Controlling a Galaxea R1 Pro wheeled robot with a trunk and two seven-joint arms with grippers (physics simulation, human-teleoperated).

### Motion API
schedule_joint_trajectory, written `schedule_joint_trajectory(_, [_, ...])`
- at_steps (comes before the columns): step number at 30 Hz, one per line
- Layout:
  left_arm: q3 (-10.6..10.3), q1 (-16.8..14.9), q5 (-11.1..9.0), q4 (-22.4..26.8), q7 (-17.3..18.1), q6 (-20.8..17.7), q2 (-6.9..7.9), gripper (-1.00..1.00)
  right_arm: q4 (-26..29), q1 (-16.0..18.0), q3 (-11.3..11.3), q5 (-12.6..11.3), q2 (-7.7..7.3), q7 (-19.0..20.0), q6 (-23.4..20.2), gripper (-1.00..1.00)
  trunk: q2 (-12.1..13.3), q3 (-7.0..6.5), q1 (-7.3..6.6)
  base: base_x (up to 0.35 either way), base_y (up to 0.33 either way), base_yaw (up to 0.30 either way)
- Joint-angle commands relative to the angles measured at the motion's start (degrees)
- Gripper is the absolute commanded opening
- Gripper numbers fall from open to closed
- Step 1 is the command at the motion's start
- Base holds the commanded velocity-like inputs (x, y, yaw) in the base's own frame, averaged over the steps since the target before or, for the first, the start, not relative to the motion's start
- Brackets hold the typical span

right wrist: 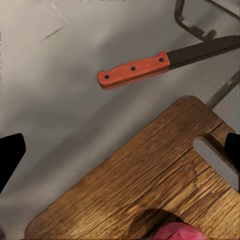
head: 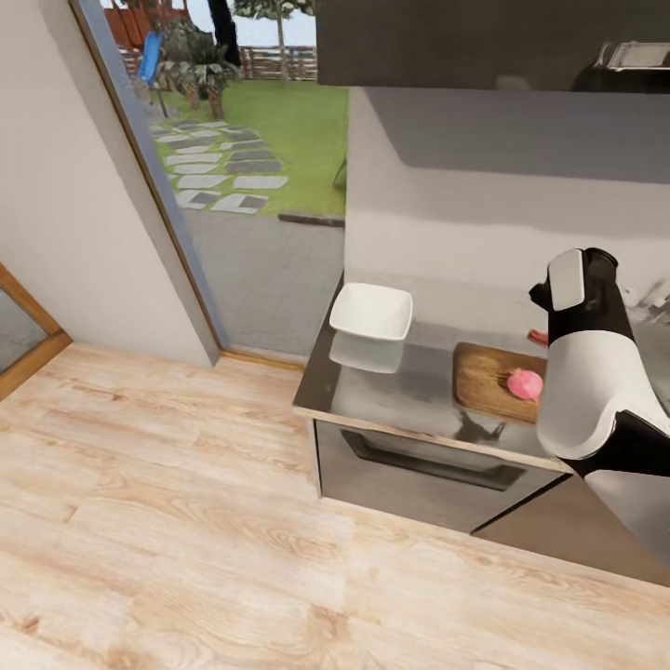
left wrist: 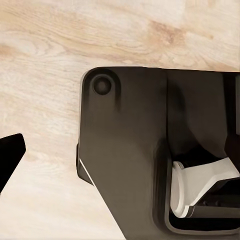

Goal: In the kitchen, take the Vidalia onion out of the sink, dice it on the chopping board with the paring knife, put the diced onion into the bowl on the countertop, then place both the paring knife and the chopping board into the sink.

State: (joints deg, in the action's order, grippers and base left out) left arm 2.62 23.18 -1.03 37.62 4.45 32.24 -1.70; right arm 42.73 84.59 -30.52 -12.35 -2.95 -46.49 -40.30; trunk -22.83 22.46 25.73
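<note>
The pink Vidalia onion (head: 525,383) lies whole on the brown chopping board (head: 489,380) at the right end of the glossy grey countertop (head: 409,395). The white bowl (head: 372,312) stands on the counter to the left of the board. Just beyond the board's slot-handle end lies the paring knife (right wrist: 134,70), flat on the counter, with an orange-red handle and a dark blade. My right gripper (right wrist: 120,155) hovers open over the board's (right wrist: 150,185) edge, between knife and onion (right wrist: 177,233), holding nothing. My left gripper (left wrist: 120,150) hangs open over the wooden floor. The sink is out of view.
My right arm (head: 586,372) covers the counter's right end. A dark wall cabinet (head: 465,42) hangs overhead. Below the worktop is a grey cabinet front (head: 419,465). A glass door (head: 233,167) to the garden stands left of the counter, with wooden floor (head: 186,521) in front.
</note>
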Motion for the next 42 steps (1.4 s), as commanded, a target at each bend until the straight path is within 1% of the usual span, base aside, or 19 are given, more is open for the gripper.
schedule_joint_trajectory(1, [0.28,0.02,-0.11,0.07,0.47,0.02,-0.06,1.0,0.05,0.05,0.04,-0.93,-0.03,-0.93,0.01,1.0,-0.1,0.08,0.06,0.237,0.0,0.0])
schedule_joint_trajectory(6, [0.28,0.02,-0.09,0.08,0.47,0.02,-0.06,1.0,0.07,0.05,0.02,-1.54,0.03,-2.03,0.31,1.0,-0.1,0.08,0.06,0.274,0.003,0.0])
schedule_joint_trajectory(24, [0.28,0.03,-0.06,0.03,0.47,0.02,-0.06,1.0,0.07,0.05,0.0,-1.55,0.05,-2.65,0.57,1.0,-0.1,0.08,0.06,0.289,0.092,0.0])
schedule_joint_trajectory(27, [0.28,0.02,-0.07,0.01,0.47,0.02,-0.06,1.0,0.07,0.05,-0.08,-1.55,0.02,-3.82,0.59,1.0,-0.1,0.08,0.06,0.086,0.01,0.0])
schedule_joint_trajectory(29, [0.28,0.04,-0.09,0.01,0.47,0.02,-0.06,1.0,0.07,0.05,-0.15,-1.54,-0.08,-5.32,0.98,1.0,-0.1,0.08,0.06,0.039,0.005,0.0])
schedule_joint_trajectory(32, [0.28,0.03,-0.1,-0.02,0.47,0.02,-0.06,1.0,0.07,0.05,-0.61,-1.54,-0.36,-7.59,2.75,1.0,-0.1,0.08,0.06,0.017,0.002,0.0])
schedule_joint_trajectory(36, [0.28,0.04,-0.11,-0.25,0.47,0.02,-0.06,1.0,0.07,0.05,-2.25,-1.54,-0.59,-11.17,5.9,1.0,-0.1,0.08,0.06,0.006,0.001,0.0])
schedule_joint_trajectory(42, [0.28,0.02,-0.1,-0.48,0.47,0.02,-0.06,1.0,0.24,0.05,-2.78,-1.55,-0.64,-13.32,6.83,1.0,-0.1,0.08,0.06,0.001,0.0,0.0])
